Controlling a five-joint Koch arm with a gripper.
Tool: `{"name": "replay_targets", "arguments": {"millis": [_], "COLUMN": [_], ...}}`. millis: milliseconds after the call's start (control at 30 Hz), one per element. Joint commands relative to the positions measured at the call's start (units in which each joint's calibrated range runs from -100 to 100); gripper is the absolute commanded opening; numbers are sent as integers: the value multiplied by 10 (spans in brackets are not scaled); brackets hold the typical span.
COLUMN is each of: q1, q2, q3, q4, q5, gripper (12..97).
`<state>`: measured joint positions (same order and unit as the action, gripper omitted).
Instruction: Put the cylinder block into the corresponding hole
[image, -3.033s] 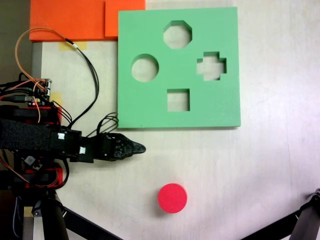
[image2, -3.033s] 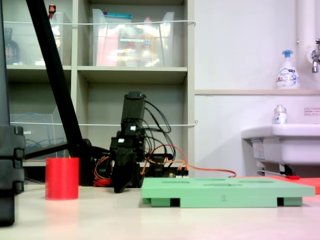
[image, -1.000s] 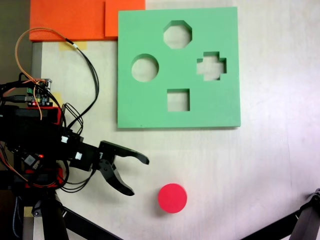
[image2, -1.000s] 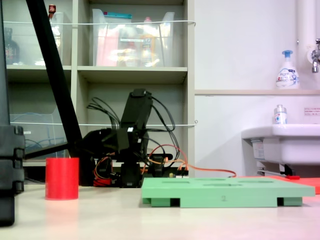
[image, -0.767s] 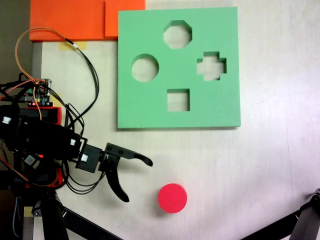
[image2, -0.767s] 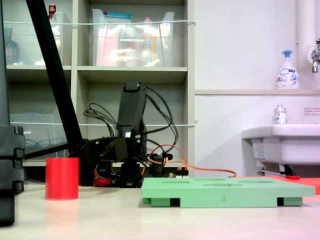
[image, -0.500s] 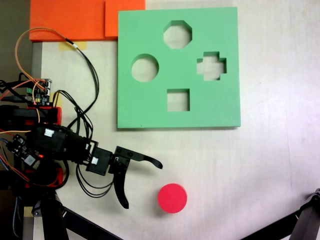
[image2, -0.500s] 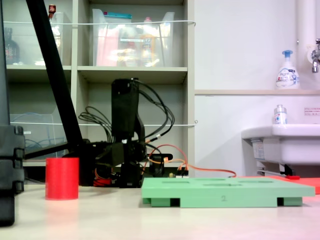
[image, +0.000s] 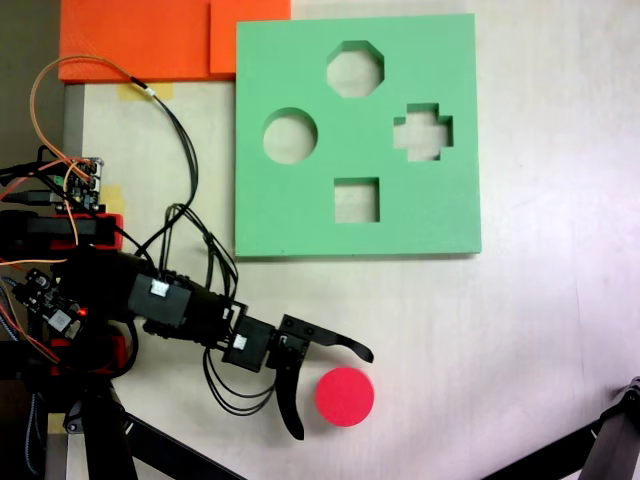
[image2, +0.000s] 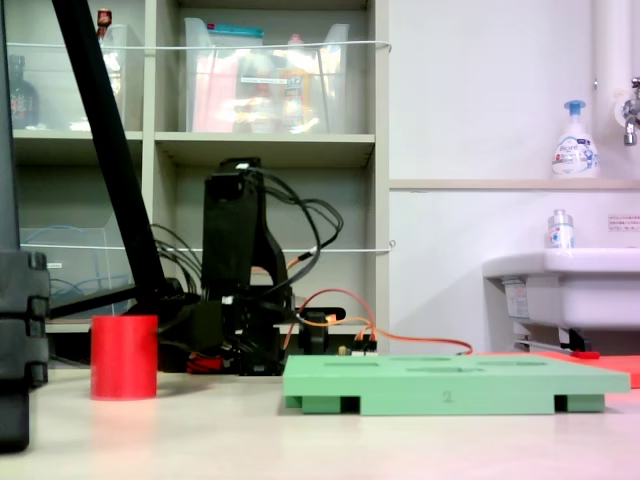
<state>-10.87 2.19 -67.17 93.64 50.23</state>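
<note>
Green foam board (image: 420, 215) is lying flat at 12 o'clock in a fixed view, its round hole (image: 290, 136) sitting empty at the board's 9 o'clock. Arm is reaching from 9 o'clock, gripper (image: 332, 394) spreading wide apart. Red cylinder block (image: 345, 396) is standing at 6 o'clock, just beside the fingertips, apparently not gripped.
</note>
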Motion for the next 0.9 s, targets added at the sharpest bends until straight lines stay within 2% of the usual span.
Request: {"name": "replay_targets", "arguments": {"millis": [0, 633, 700, 800, 867], "q1": [-3, 0, 1, 1, 2], "q2": [24, 109, 109, 109, 109], "q3": [28, 104, 105, 104, 103], "q4": [63, 64, 64, 64, 64], "q5": [-3, -3, -3, -3, -3], "gripper": [860, 850, 787, 577, 521]}}
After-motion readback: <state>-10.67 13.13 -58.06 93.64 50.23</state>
